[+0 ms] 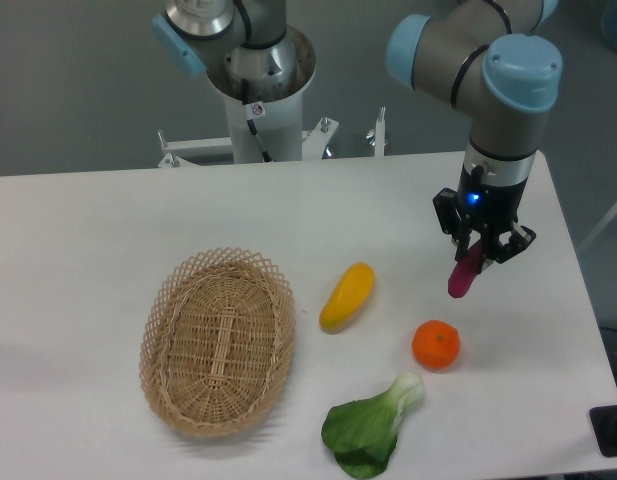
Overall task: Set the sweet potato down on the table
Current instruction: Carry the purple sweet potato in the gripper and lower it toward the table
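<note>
The magenta-purple sweet potato (463,275) hangs almost upright from my gripper (480,252), which is shut on its upper end. Its lower tip is at or above the white table (88,230), on the right side; I cannot tell whether it touches. The gripper sits under the arm's blue-capped wrist, with a blue light lit on it. The sweet potato is above and to the right of the round orange.
A yellow elongated fruit (347,297) lies mid-table. A round orange (436,344) sits just below the sweet potato. A green leafy vegetable (371,427) lies near the front edge. An oval wicker basket (218,341), with nothing in it, stands at the left. The robot base (260,90) is at the back.
</note>
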Robot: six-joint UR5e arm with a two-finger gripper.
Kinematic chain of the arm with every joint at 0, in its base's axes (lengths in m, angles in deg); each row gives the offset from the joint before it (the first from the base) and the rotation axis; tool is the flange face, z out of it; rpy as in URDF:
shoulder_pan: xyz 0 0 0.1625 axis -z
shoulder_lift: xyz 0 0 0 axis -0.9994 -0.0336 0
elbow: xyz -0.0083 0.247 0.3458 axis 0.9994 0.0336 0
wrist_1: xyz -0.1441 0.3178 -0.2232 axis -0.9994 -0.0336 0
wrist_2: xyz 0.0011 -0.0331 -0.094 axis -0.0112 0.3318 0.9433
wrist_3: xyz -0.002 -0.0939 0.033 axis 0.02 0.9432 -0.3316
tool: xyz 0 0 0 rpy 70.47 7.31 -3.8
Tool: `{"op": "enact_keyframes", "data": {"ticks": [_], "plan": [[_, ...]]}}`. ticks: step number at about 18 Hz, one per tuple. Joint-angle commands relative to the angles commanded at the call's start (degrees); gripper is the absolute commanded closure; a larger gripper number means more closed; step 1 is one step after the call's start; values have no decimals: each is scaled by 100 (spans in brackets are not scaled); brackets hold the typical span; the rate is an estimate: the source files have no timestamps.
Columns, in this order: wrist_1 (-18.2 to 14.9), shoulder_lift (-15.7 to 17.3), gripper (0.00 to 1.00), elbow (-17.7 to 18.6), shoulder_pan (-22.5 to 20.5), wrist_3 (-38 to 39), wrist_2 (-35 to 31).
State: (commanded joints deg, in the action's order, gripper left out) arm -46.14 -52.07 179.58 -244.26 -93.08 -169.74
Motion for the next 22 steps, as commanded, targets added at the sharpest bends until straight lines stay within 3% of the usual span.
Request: {"op": "enact_keyframes", "data": {"ticks": [5,10,16,22], "plan": [[-17,79,71,105,-88,-114,-9],[61,492,71,939,-492,-1141,0],[97,606,70,1564,-834,-2275,-26],[105,571,70,1995,-914,-2741,-70]]}}
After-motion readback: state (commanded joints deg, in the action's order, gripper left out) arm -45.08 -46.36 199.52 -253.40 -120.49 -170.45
